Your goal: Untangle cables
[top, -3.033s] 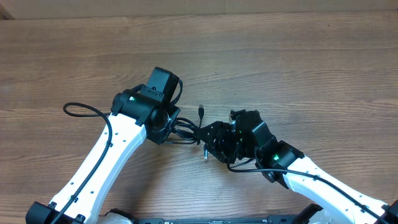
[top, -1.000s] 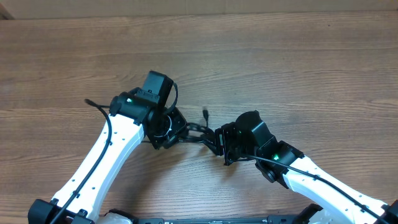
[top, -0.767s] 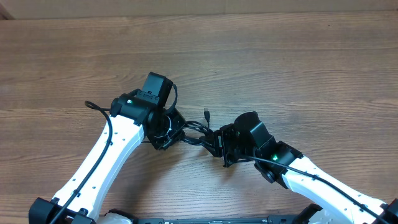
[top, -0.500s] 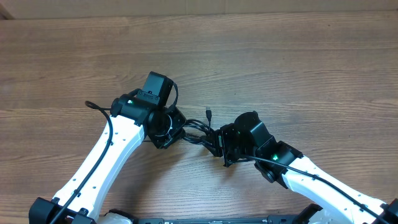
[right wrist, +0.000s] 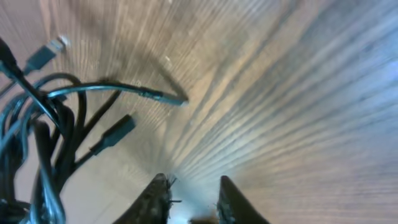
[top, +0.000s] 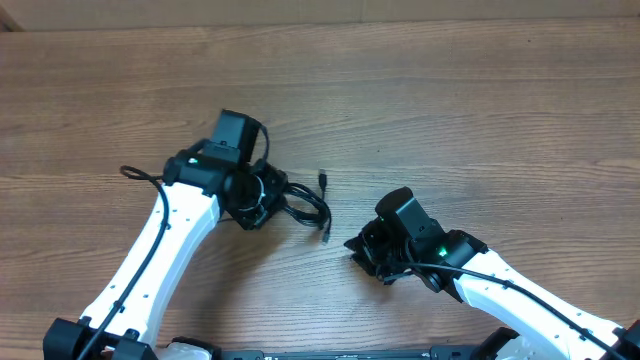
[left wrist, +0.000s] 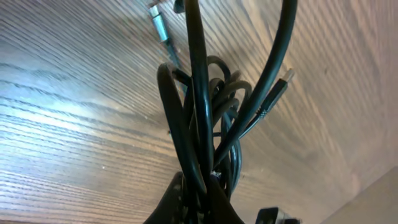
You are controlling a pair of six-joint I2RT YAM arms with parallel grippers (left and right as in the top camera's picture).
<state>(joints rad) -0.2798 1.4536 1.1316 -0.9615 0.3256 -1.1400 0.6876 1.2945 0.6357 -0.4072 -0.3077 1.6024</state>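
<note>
Cables (left wrist: 199, 124) were pinched in a bunch by the left gripper (left wrist: 198, 200), loops trailing onto the wood-grain table (top: 450, 110)!
From above the grip was hidden under the wrist; the right gripper (right wrist: 191, 198), blurred, was seen parted and empty nearby.

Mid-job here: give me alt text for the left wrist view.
The left gripper is shut on a tangled bundle of thin black cables, seen against the brown wood-grain table. A silvery metal plug shows at top left.
</note>
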